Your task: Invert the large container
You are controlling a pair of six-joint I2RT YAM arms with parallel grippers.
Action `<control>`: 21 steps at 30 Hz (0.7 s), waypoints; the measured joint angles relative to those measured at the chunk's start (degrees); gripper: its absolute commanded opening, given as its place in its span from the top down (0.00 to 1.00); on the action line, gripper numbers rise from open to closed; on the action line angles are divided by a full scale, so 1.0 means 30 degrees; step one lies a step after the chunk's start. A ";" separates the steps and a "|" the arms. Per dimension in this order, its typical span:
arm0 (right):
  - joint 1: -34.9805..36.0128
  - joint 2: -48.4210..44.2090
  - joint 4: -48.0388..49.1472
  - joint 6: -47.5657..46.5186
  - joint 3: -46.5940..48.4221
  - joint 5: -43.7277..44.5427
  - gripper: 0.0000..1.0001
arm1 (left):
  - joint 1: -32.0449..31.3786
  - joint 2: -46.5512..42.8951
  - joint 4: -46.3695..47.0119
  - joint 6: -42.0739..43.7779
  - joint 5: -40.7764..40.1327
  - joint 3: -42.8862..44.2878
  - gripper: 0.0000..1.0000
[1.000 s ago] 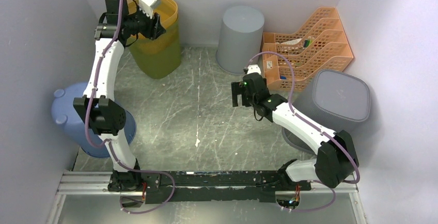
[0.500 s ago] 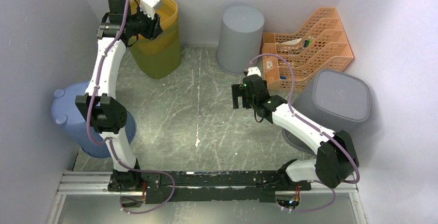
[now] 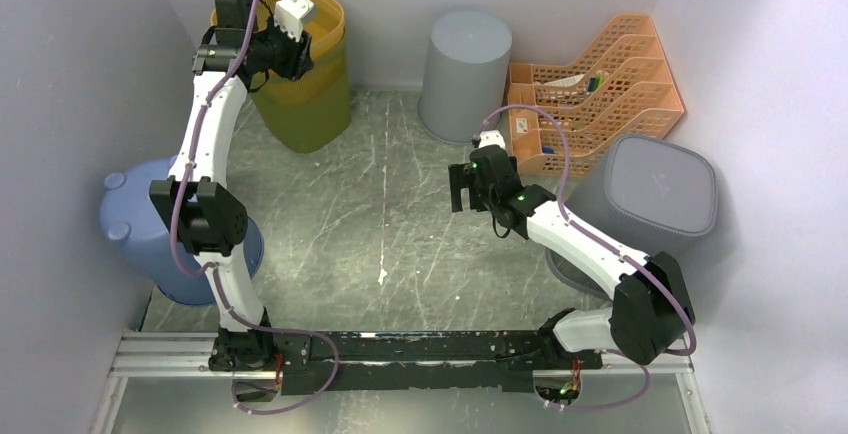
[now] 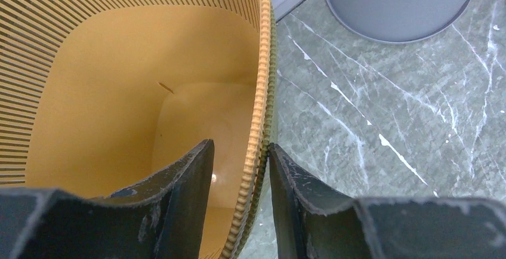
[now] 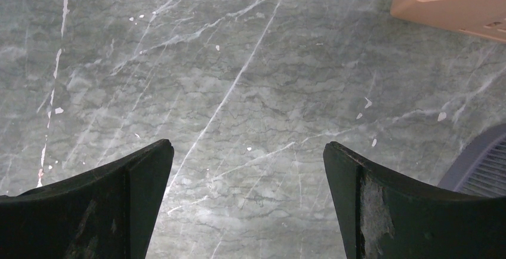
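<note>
As the left gripper (image 4: 240,147) straddles the bin's rim (image 4: 261,62), its jaws stand about half spread: one finger (image 4: 194,178) reaches inside the bin (image 3: 305,104), the other (image 4: 289,178) sits outside, right against the ribbed lip. From where I look, a sliver of yellow shows between the inner finger and the rim, so I cannot tell whether it truly pinches the wall or only brackets it. The right gripper (image 5: 247,145) hangs with its jaws spread wide, holding nothing, over bare table (image 3: 400,224) in front of the can (image 3: 465,59).

The bin stands upright, mouth up, to the left of the can and apart from it. It is mustard-yellow plastic, roughly square with rounded corners. Its upper wall is cut into fine vertical slats, its lower wall and floor are smooth and faintly glossy, and its lip is edged with small ridges.

The can is a plain grey round tub, matte, sitting bottom up. Just right of the can is a peach mesh rack (image 3: 600,74) with stepped tiers. Further right and nearer is a grey square bin (image 3: 660,189) with slatted sides. Well left of the can, past the yellow bin, sits a pale blue drum (image 3: 125,214). The table is grey-green stone-look, streaked with white veins and scratches. Both pairs of fingers are black and scuffed at the edges.
</note>
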 measured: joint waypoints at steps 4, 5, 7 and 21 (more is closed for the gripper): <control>0.0000 0.0000 -0.0029 0.0007 -0.0029 0.0007 0.00 | 0.0000 -0.0007 0.0007 -0.0102 0.0022 0.0000 0.93; 0.0000 0.0000 -0.0029 0.0007 -0.0029 0.0007 0.00 | 0.0000 -0.0051 0.0058 -0.0248 0.0015 -0.0015 0.93; 0.0000 0.0022 -0.0022 0.0007 -0.0029 0.0000 0.00 | 0.0000 -0.0350 0.0495 -0.0736 0.0015 -0.0444 0.93; 0.0000 0.0874 0.0000 0.0015 -0.0029 -0.0095 0.00 | 0.0022 -0.6033 0.3497 -0.4561 0.0503 -0.0568 0.91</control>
